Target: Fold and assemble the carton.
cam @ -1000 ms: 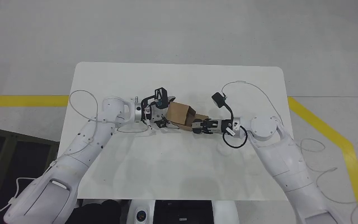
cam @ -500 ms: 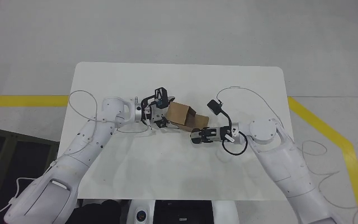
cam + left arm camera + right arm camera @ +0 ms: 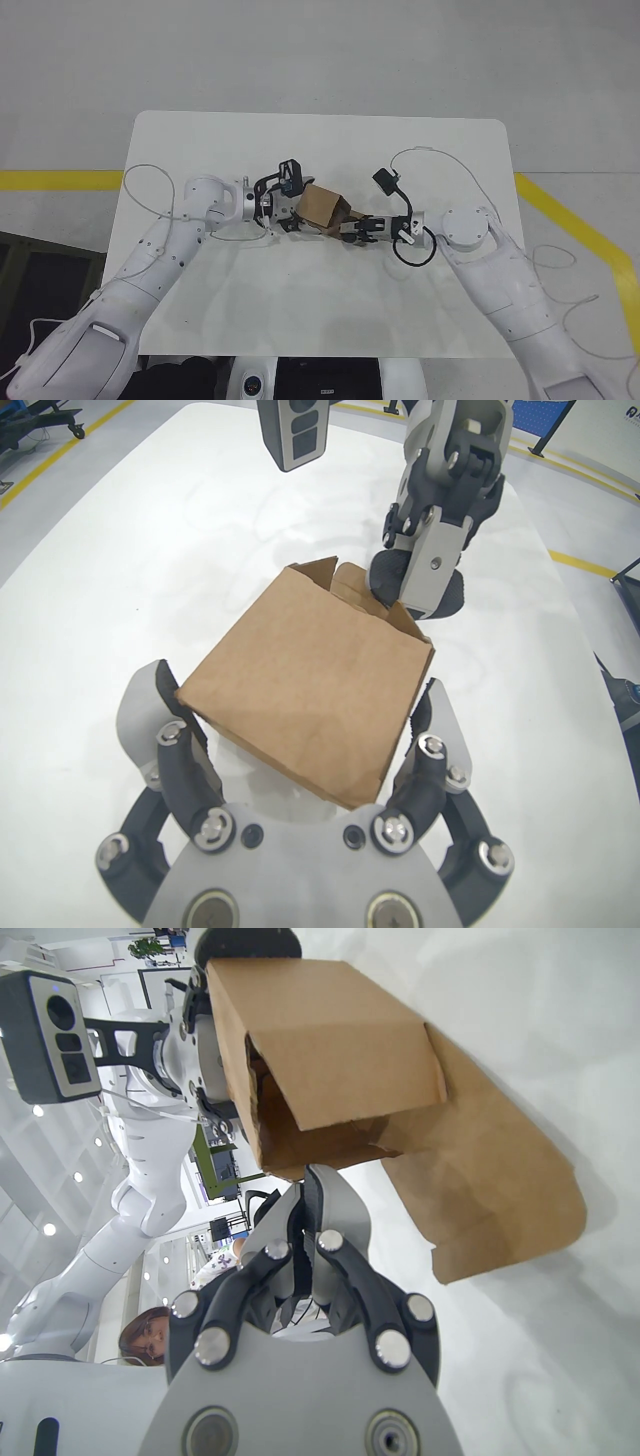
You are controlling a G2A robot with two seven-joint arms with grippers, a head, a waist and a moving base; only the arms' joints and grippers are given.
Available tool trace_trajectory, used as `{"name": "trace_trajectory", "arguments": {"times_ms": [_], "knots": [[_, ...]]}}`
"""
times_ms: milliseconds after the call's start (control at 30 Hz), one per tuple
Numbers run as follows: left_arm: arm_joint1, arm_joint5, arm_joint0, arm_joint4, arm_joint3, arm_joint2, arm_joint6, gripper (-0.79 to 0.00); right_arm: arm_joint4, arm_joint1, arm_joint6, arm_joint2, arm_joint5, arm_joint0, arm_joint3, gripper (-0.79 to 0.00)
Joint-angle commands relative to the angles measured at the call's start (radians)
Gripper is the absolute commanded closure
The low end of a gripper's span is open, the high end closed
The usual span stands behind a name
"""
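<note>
A brown carton (image 3: 320, 205) is held in the air over the middle of the white table (image 3: 300, 310). My left gripper (image 3: 288, 214) is wide open around its closed end, with one finger on each side wall (image 3: 300, 705). The other end of the carton (image 3: 325, 1043) is open, with small inner flaps part folded in and one long flap (image 3: 480, 1178) sticking out above the table. My right gripper (image 3: 350, 228) is shut with nothing in it, and its tips (image 3: 306, 1175) touch the edge of that open end. The left wrist view shows the right gripper (image 3: 415, 595) pressing on an inner flap.
Thin white cables loop over the table at the far left (image 3: 150, 170) and far right (image 3: 440, 150). A black camera block (image 3: 385, 180) sticks up from the right wrist, close to the carton. Bare table lies in front of and behind the carton.
The right gripper drew back from the carton towards the table's front, then returned to its open end. The left gripper and carton shifted slightly right.
</note>
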Motion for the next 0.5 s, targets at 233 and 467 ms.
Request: {"name": "trace_trajectory", "arguments": {"times_ms": [233, 467], "knots": [[0.005, 0.000, 0.004, -0.037, -0.007, -0.002, -0.032, -0.785, 0.027, -0.020, -0.025, -0.047, -0.054, 0.061, 0.073, 0.000], [0.006, 0.002, 0.008, -0.068, -0.013, -0.011, -0.068, -0.785, 0.054, -0.046, -0.039, -0.101, -0.098, 0.122, 0.167, 0.000]]}}
